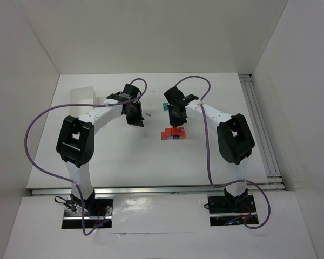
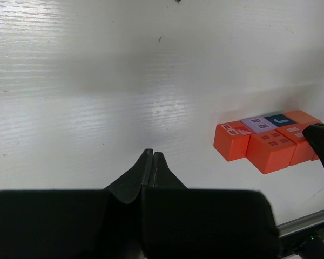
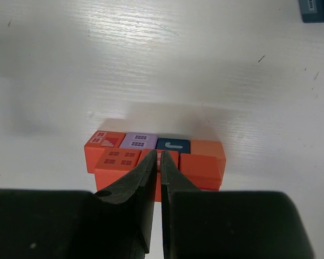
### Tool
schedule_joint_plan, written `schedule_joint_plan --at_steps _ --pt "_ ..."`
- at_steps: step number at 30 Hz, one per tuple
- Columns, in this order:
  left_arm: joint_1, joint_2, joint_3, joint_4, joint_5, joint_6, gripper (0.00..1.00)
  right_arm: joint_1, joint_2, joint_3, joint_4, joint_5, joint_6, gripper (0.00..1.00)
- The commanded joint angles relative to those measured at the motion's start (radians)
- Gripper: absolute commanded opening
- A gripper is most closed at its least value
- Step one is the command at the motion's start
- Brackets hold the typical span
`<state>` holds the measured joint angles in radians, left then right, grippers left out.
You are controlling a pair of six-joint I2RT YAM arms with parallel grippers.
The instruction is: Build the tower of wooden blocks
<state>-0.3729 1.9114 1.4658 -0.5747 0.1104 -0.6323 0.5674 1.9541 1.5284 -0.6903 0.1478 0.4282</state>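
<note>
Tower [image 3: 121, 157], lower centre: two rows of wood blocks [image 3: 139, 141]. Right gripper [image 3: 157, 155] pinched nearly closed, empty, directly over it; any dip could scatter rows. Left gripper [image 2: 152, 154] closed, empty.

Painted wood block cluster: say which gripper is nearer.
Right. The right gripper hangs directly above the block cluster; the left gripper sits apart, off to its left.

Low, compact, mostly orange tower [image 2: 267, 141]
</note>
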Motion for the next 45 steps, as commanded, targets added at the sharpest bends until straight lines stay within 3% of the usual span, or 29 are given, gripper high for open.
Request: schedule_joint_plan --at_steps 1,14,25,45 --pt "-0.001 -0.037 -0.009 0.01 0.014 0.005 0.0 0.012 -0.018 -0.001 -0.034 0.032 0.0 0.14" --pt "-0.001 -0.037 -0.009 0.01 0.014 0.005 0.0 -0.017 -0.145 -0.003 -0.005 0.193 0.102 0.15" --pt "-0.001 -0.037 0.001 0.01 0.014 0.005 0.0 -0.07 -0.199 -0.186 0.031 0.144 0.122 0.15" --pt "-0.011 -0.037 -0.008 0.01 0.014 0.005 0.0 -0.07 -0.152 -0.168 0.04 0.05 0.086 0.15"
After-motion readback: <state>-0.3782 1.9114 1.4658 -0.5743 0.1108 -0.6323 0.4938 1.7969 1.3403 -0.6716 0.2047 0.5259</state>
